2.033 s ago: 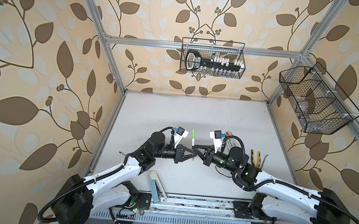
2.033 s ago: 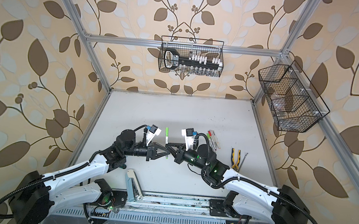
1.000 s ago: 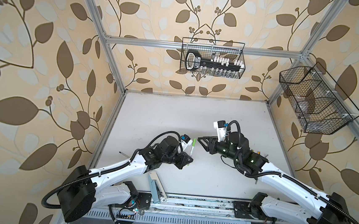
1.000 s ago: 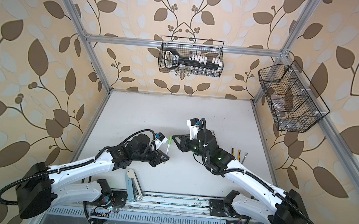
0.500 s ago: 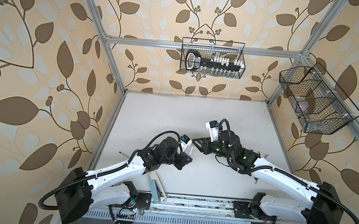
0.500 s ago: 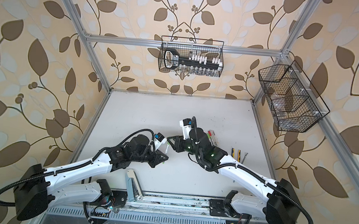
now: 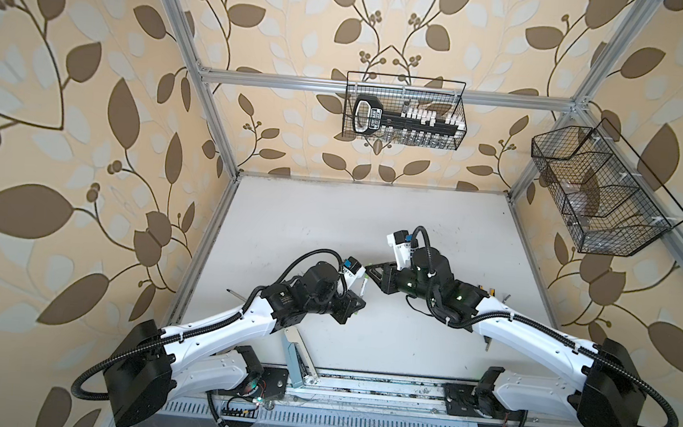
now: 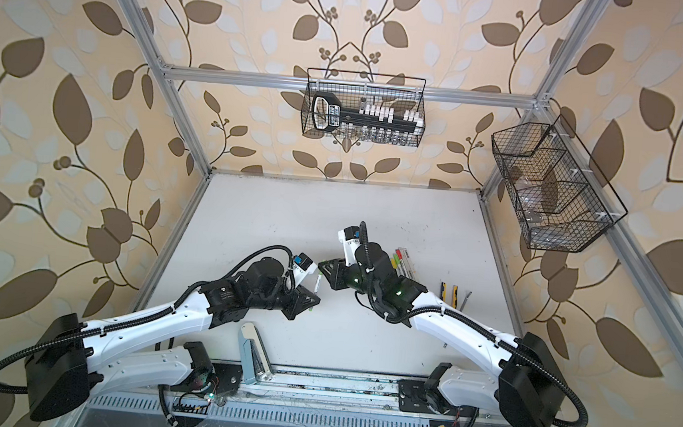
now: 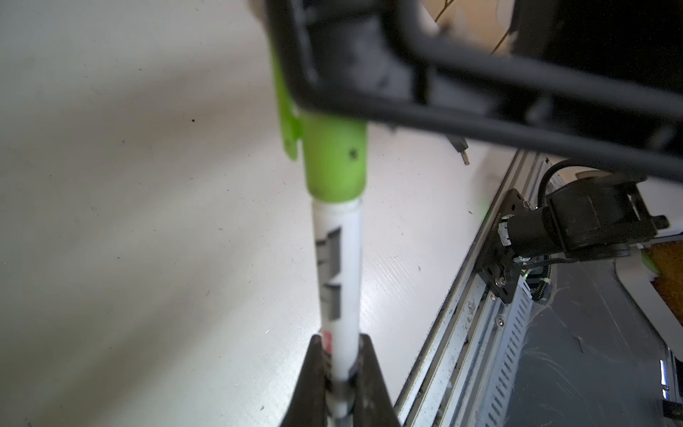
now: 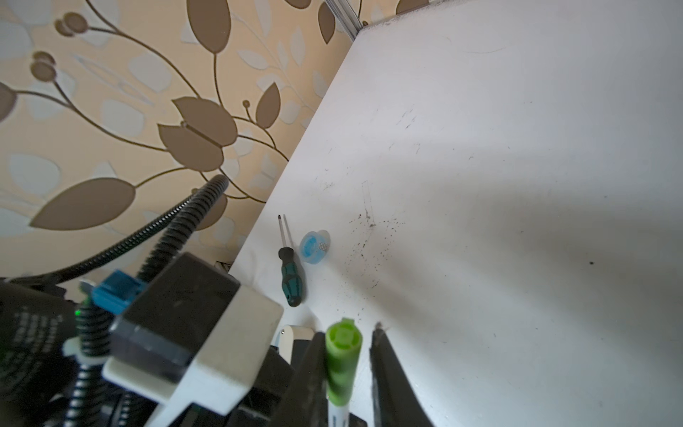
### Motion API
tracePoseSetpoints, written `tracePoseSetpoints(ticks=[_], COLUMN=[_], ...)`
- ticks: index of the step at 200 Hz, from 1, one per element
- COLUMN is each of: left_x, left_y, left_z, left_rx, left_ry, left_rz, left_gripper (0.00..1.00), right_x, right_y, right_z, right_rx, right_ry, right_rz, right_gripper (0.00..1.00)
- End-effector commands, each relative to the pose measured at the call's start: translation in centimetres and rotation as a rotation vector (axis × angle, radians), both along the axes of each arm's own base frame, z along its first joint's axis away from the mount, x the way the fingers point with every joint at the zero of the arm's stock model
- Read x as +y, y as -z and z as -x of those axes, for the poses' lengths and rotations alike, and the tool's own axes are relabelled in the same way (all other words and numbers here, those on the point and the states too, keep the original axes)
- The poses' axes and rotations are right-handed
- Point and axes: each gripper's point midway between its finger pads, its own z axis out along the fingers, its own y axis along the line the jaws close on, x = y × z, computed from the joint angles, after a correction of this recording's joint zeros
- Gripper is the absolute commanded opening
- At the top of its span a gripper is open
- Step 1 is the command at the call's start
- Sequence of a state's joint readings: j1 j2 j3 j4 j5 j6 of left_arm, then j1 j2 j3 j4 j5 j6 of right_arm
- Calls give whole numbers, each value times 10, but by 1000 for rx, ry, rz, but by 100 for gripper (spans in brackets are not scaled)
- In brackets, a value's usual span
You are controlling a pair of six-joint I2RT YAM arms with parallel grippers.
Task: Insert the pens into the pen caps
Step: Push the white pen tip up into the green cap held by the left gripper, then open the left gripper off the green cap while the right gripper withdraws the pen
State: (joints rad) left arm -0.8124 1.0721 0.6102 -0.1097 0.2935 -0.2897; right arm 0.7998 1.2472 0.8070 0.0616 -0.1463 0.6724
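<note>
Right pincer (image 10: 348, 331) has swung in to my left pincer (image 9: 339, 338), which is clenched on the white pen (image 9: 340, 266). The right one straddles its green cap (image 9: 334, 162), not clamped. Off-centre closing could cock the cap.

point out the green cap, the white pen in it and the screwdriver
green cap (image 9: 334, 162): left wrist view, its side below the clip
white pen (image 9: 349, 266): left wrist view, mid barrel beside the print
screwdriver (image 10: 292, 283): right wrist view, its green-and-black handle
</note>
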Motion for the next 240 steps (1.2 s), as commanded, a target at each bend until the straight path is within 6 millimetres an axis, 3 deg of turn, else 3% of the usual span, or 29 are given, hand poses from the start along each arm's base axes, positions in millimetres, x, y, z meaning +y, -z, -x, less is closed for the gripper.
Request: tracePoseSetpoints(ticks=[1,44,71,141,172,204,240], left_x=[-2,-3,-7,-12,-16,-12,-8], left_y=[-18,-31,-51,-127,-158,-207,-237], left_z=[-2,-3,-3,15,24,35,37], left_rx=[-66,-88,-122,-273,-310,-396,-455], left_ry=[10,9,17,130,179,219,243], left_rz=[22,53,100,279,355,454,484], left_gripper=[0,0,0,0,0,0,0], right_x=[8,14,17,14,18,14,11], right_y=[-6,3,12,46,48,69,82], right_z=[-1,12,22,67,95,118,139], right_rx=[-6,8,12,22,-1,34,50], right_ry=[-8,-37,-50,-183,-306,-371,-427], right_rz=[-11,-12,-10,19,-27,-28,-27], right_gripper=[13,3,0,0,0,0,0])
